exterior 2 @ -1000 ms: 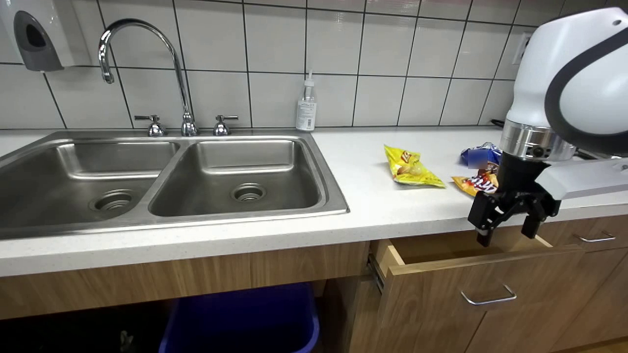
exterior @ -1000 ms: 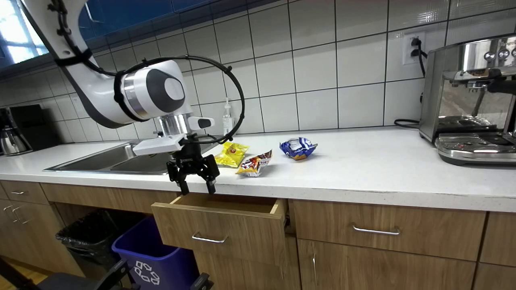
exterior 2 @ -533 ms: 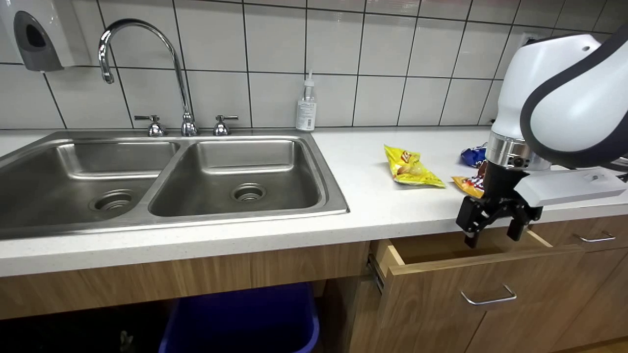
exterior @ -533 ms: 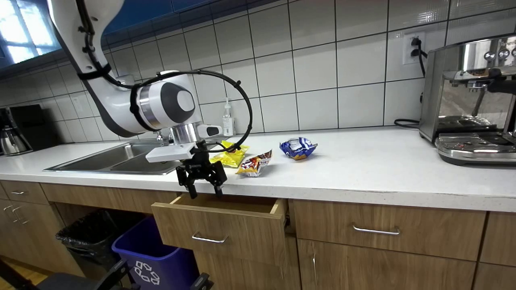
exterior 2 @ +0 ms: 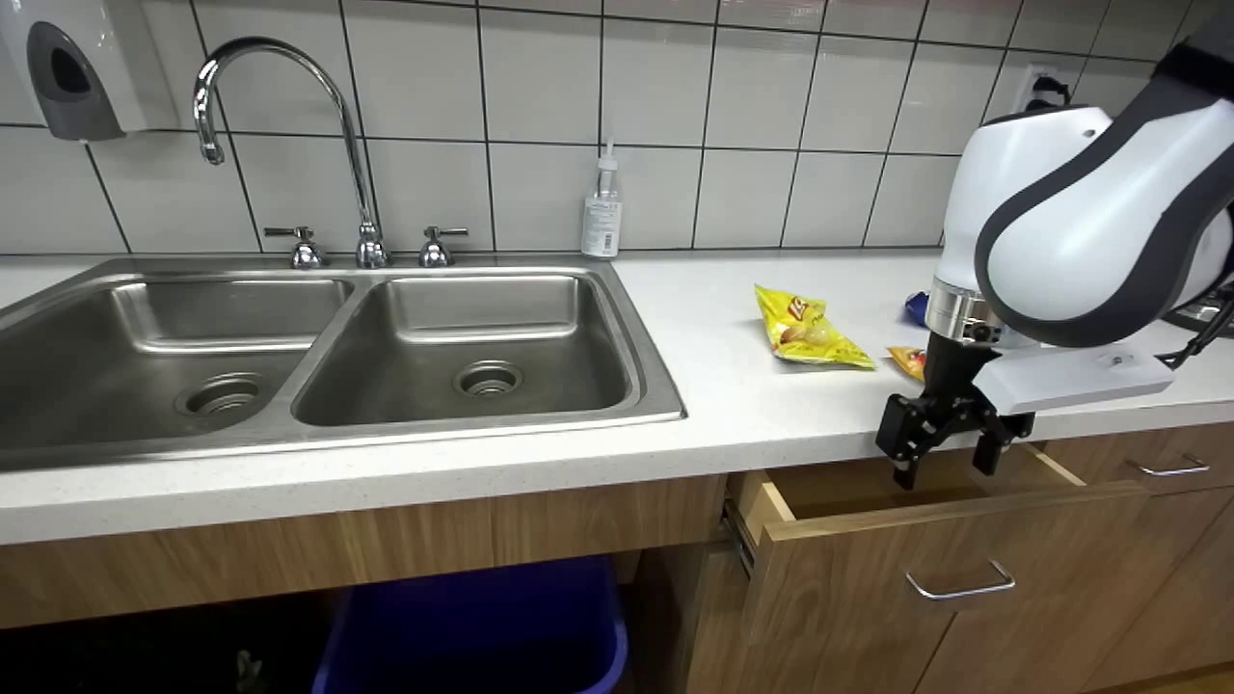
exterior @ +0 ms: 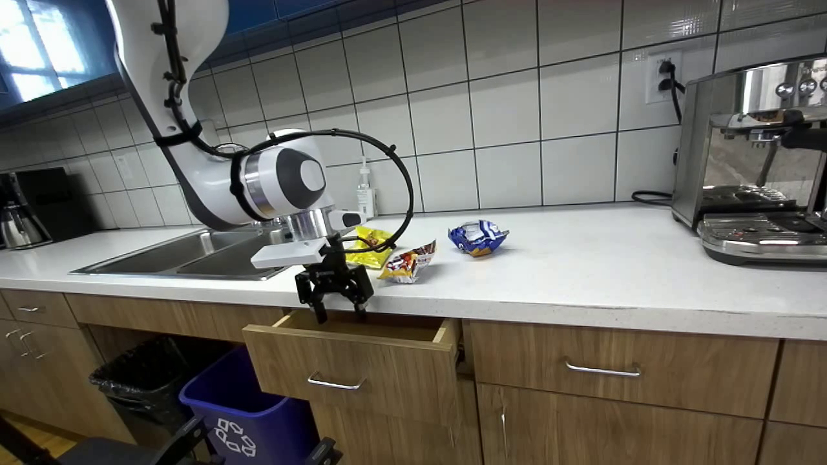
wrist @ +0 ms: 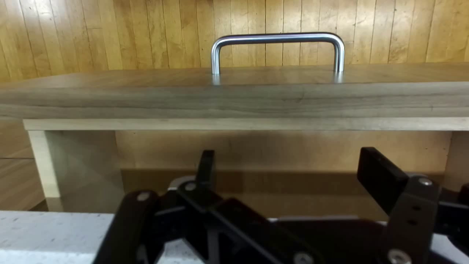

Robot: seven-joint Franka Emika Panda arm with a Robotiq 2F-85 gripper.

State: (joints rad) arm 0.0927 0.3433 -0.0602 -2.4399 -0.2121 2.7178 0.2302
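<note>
Black Robotiq gripper (exterior 2: 945, 471): fingers (wrist: 381, 176) spread wide, nothing held.
Wooden drawer (exterior: 387, 371): stands open beneath; crooked descent may hit it.
Countertop edge (wrist: 55, 233): drift toward it may scrape.

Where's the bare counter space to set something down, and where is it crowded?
A large bare stretch of white counter lies between the blue snack bag and the espresso machine; a smaller patch between the sink and the yellow chip bag. Crowded: around the orange snack bag, and at the open drawer, where the gripper hangs.
</note>
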